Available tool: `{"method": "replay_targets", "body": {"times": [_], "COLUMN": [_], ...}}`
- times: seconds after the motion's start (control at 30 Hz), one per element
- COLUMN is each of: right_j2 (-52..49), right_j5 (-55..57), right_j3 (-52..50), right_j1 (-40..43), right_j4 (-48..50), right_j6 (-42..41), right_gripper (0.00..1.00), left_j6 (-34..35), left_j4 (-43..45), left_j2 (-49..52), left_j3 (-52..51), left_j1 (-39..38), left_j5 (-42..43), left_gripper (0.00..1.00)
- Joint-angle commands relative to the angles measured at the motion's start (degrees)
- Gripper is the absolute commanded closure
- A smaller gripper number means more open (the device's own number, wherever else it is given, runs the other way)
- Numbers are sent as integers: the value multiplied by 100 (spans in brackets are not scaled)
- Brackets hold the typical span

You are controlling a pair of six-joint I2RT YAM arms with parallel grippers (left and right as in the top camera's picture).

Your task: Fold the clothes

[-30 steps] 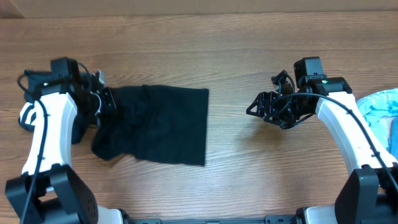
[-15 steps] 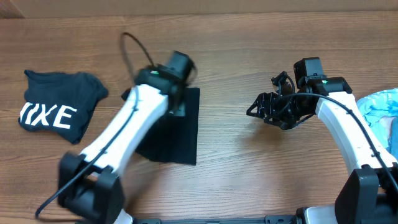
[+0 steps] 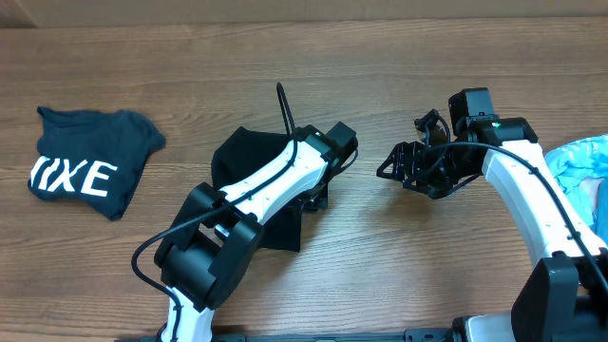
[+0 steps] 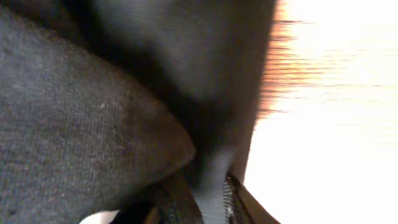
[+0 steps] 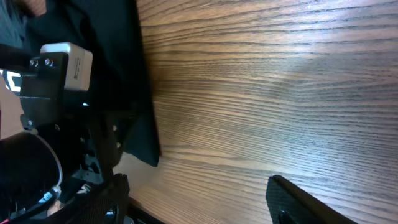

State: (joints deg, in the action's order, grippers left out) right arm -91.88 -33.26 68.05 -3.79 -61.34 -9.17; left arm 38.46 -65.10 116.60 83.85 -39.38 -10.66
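Note:
A black garment (image 3: 249,169) lies folded at the table's middle. My left gripper (image 3: 315,193) is at its right edge. The left wrist view is filled with black fabric (image 4: 93,124), and a strip of it sits between the jaws, but the gripper is opening to let go of the garment. My right gripper (image 3: 397,167) hovers to the right of the garment, open and empty. Its fingers (image 5: 199,202) are spread wide over bare wood, with the garment's edge (image 5: 134,93) ahead of them.
A folded dark T-shirt with white letters (image 3: 87,173) lies at the far left. A light blue cloth (image 3: 584,166) lies at the right edge. The left arm (image 3: 261,190) stretches across the black garment.
My left arm has swung from the far left to the garment's right side, drawing the fabric over so it looks narrower. The lettered T-shirt is now uncovered. The right arm has not moved.

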Motion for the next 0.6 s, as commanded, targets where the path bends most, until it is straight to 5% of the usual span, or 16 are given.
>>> {"method": "replay_targets", "body": {"times": [0.0, 0.3, 0.57], "right_j2": [111, 111, 111], "right_j5": [-90, -87, -68], "right_j3": [68, 68, 68], "right_j1": [-4, -4, -4], "right_j4": [-11, -140, -269], "right_j6": [48, 83, 219], "right_gripper": [25, 26, 25], "left_j6": [-144, -227, -439], "left_j4": [284, 1377, 50], "left_j2": [61, 63, 61], "left_j3": [116, 190, 1329], "left_j1": [-20, 111, 1040], "left_j5": [610, 1023, 704], "left_gripper": [67, 58, 38]}}
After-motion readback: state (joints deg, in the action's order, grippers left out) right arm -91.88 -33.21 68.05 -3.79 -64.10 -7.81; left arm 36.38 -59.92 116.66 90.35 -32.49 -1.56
